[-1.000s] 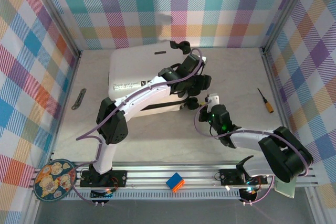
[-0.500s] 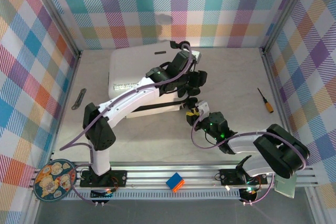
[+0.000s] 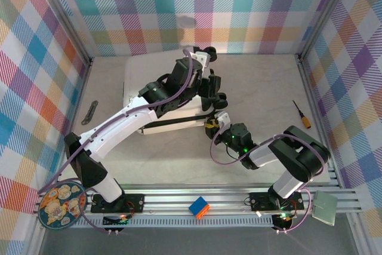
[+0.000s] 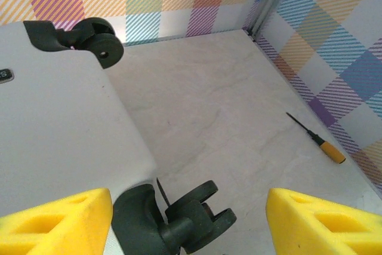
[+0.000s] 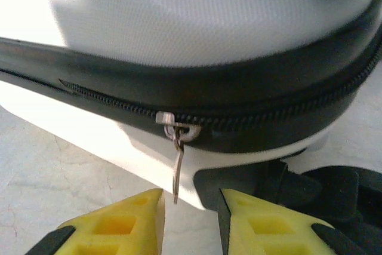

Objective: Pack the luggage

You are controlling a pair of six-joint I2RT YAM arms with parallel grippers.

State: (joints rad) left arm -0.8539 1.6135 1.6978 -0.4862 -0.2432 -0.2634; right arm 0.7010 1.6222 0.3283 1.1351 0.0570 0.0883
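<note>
We see the pale bench (image 3: 268, 94) carrying the luggage (image 3: 140, 79), which lies flat with its lid down toward the back left, its wheels to the right. Our left hand (image 4: 190, 216) hangs released over the case's right edge, its yellow fingers (image 4: 57, 219) spread wide above a black wheel (image 4: 179, 224). Our right hand (image 5: 191, 204) sits low at the near right corner, slightly parted and grasping nothing, with the black zipper seam (image 5: 250, 114) just above it. A screwdriver (image 3: 301, 115) lies well apart on the right. The metal zipper pull (image 5: 177, 168) dangles at the gap between the right fingers.
</note>
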